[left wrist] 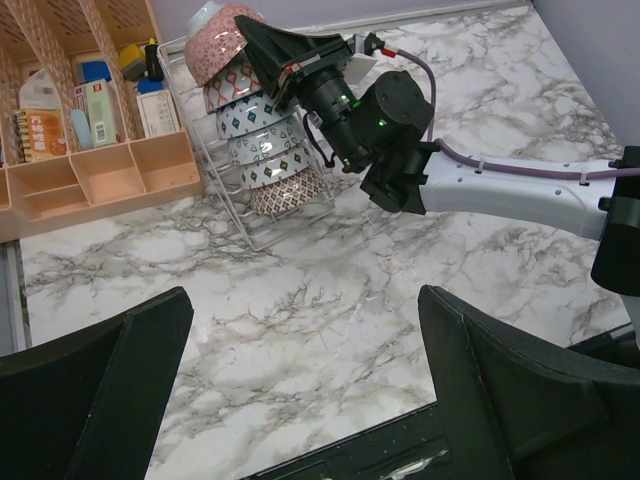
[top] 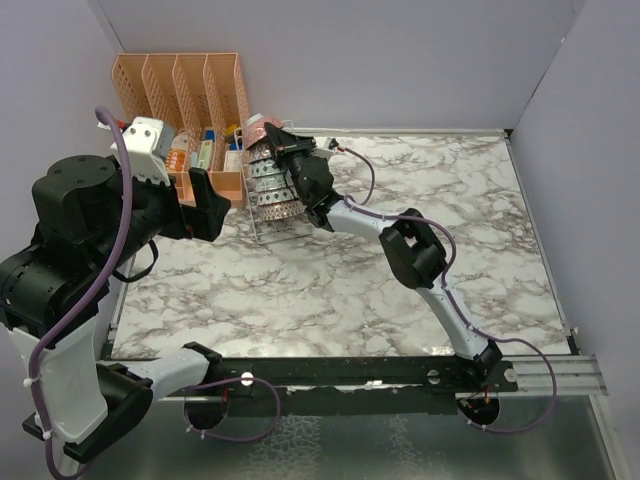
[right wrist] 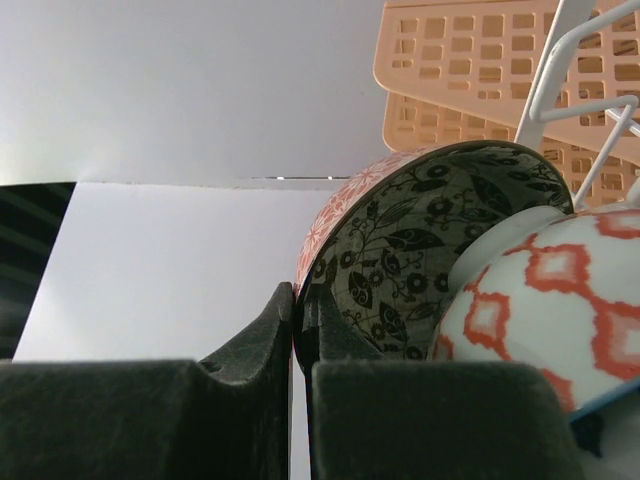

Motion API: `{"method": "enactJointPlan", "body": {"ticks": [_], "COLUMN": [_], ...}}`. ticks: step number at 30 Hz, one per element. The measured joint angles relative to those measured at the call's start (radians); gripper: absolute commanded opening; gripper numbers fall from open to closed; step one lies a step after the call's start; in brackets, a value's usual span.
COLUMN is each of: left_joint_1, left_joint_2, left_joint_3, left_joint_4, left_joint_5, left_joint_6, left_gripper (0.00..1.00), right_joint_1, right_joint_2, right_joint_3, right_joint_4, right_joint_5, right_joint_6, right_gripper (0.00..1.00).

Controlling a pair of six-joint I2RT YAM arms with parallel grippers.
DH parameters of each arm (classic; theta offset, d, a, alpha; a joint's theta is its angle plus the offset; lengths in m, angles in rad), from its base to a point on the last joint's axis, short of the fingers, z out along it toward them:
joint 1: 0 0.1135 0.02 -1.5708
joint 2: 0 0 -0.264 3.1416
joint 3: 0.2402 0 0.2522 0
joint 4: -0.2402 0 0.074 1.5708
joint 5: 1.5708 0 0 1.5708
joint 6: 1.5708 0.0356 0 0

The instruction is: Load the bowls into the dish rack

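Closest to the right wrist camera, the right claw (right wrist: 296,305) has its two dark fingers pressed almost together, pinching the thin rim of a pink bowl (right wrist: 400,250) with a dark leaf pattern inside. This bowl stands on edge at the far end of the dish rack (left wrist: 262,232), just to the right of the peach organiser (left wrist: 100,170). A second bowl with a red diamond pattern leans against its inner face.

From the left wrist camera, the other bowls (left wrist: 270,150) fill the white wire rack in a tilted row, each on edge and overlapping the next, with a brown one at the near end. No loose bowl shows on the marbled worktop (top: 400,280).

The left claw (left wrist: 300,400) hangs over the worktop near the rack, its fingers spread wide with nothing between them.

This looks like the closing step: the last bowl is being seated in its slot. The next move likely calls for checking that the bowl rests on the wires, then parting the right claw's fingers gently and drawing back clear of the rim, so the bowl is not tugged out or the row disturbed.
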Motion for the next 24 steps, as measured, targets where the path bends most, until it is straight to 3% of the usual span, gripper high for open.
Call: {"method": "enactJointPlan", "body": {"ticks": [9,12,24], "left_joint_1": [-0.004,-0.004,-0.004], "left_joint_2": [0.008,0.012,0.018], "left_joint_3": [-0.001,-0.001,0.000], "left_joint_4": [0.000,0.000,0.000], "left_joint_5": [-0.004,-0.008,-0.014], "left_joint_6": [0.000,0.000,0.000], "left_gripper": [0.99,0.99,0.99], "right_joint_1": [-0.003,-0.002,0.000], "right_joint_2": [-0.020,-0.027,-0.092], "right_joint_3": [-0.041,-0.049,-0.130], "right_joint_4": [-0.002,-0.011,-0.060], "right_joint_5": [0.022,0.026,0.032], "right_joint_6": [0.085,0.098,0.148], "right_gripper": [0.11,0.20,0.28]}}
